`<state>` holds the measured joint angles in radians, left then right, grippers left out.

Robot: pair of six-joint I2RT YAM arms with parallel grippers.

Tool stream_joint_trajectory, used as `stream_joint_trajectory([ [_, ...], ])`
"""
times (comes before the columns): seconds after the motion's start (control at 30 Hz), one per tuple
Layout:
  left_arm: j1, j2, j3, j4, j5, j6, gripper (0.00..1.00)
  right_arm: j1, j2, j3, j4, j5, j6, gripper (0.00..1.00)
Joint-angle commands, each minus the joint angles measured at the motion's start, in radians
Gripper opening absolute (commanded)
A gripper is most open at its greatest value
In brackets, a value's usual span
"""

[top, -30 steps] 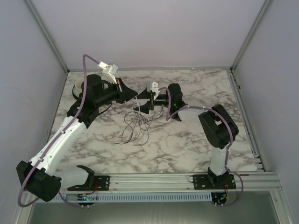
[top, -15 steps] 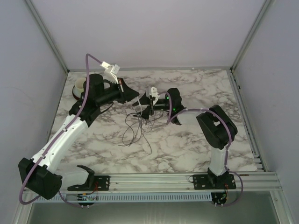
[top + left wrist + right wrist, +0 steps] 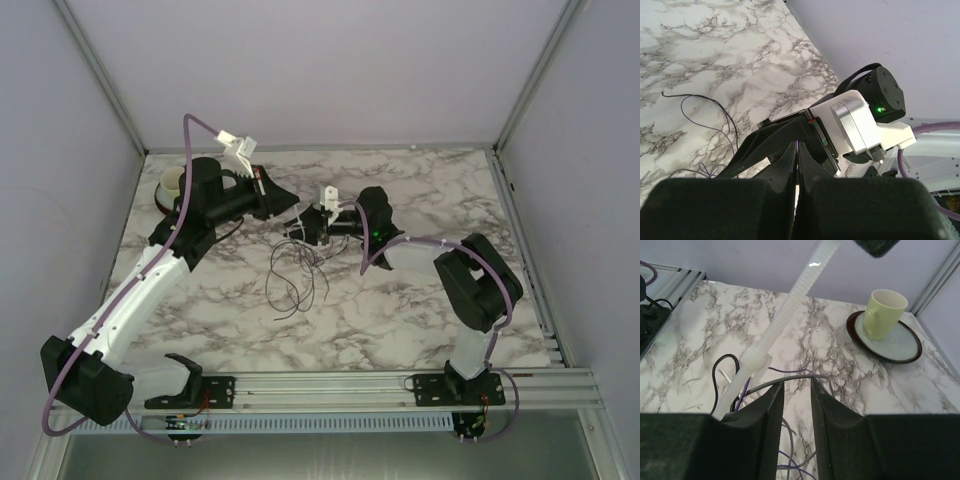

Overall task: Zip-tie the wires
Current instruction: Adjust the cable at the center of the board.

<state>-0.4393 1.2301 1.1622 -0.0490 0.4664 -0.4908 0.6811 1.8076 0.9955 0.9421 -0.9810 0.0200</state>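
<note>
The wires (image 3: 295,272) lie in loose thin loops on the marble, below both grippers. In the right wrist view a grey strand (image 3: 805,376) and purple strands cross just past my fingertips. A white zip tie (image 3: 785,310) rises from its head (image 3: 756,359), left of my right gripper's left finger, up to the top edge beside the left gripper's dark tip. My right gripper (image 3: 796,382) (image 3: 312,230) is open with a narrow gap and nothing clamped. My left gripper (image 3: 797,145) (image 3: 292,210) is shut, with a thin pale sliver, the zip tie, between its jaws.
A pale green cup (image 3: 883,312) on a dark-rimmed saucer (image 3: 900,347) stands at the table's back left corner (image 3: 172,183). The right arm's wrist (image 3: 855,125) sits close in front of the left gripper. Metal frame rails border the table.
My right gripper's jaws have narrowed, and the right arm's elbow has swung out to the right. The wire loops have drawn in slightly. The left arm has barely moved.
</note>
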Motion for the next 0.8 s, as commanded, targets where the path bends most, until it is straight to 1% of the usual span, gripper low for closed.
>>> stream_joint_trajectory([
  [0.0, 0.005, -0.006, 0.002, 0.058, 0.013, -0.01, 0.0, 0.004, -0.038, -0.004, -0.055, 0.007, -0.076, 0.23],
  [0.1, 0.005, -0.008, -0.002, 0.059, 0.008, -0.012, 0.0, 0.005, -0.047, -0.007, -0.065, 0.024, -0.071, 0.21],
  [0.17, 0.005, -0.01, -0.002, 0.054, -0.001, -0.012, 0.0, 0.002, -0.058, -0.011, -0.092, 0.048, -0.077, 0.22],
  [0.2, 0.005, -0.01, -0.002, 0.051, -0.007, -0.014, 0.0, 0.001, -0.068, -0.015, -0.113, 0.065, -0.089, 0.25],
  [0.23, 0.005, -0.012, -0.002, 0.051, -0.013, -0.014, 0.0, 0.001, -0.08, -0.023, -0.135, 0.087, -0.098, 0.31],
  [0.33, 0.005, -0.013, 0.006, 0.056, -0.016, -0.015, 0.0, -0.004, -0.136, -0.059, -0.199, 0.188, -0.126, 0.45],
  [0.4, 0.005, -0.007, 0.014, 0.06, -0.002, -0.014, 0.0, -0.012, -0.173, -0.085, -0.228, 0.268, -0.118, 0.51],
  [0.5, 0.006, 0.004, 0.028, 0.063, 0.02, -0.011, 0.0, -0.024, -0.241, -0.118, -0.27, 0.402, -0.103, 0.58],
  [0.57, 0.006, 0.015, 0.035, 0.064, 0.03, -0.009, 0.0, -0.033, -0.285, -0.133, -0.296, 0.465, -0.094, 0.62],
  [0.7, 0.01, 0.04, 0.075, 0.038, 0.06, 0.03, 0.0, -0.037, -0.378, -0.152, -0.364, 0.594, -0.09, 0.66],
  [0.77, 0.019, 0.064, 0.101, 0.051, 0.12, 0.033, 0.0, -0.045, -0.416, -0.156, -0.434, 0.629, -0.098, 0.68],
])
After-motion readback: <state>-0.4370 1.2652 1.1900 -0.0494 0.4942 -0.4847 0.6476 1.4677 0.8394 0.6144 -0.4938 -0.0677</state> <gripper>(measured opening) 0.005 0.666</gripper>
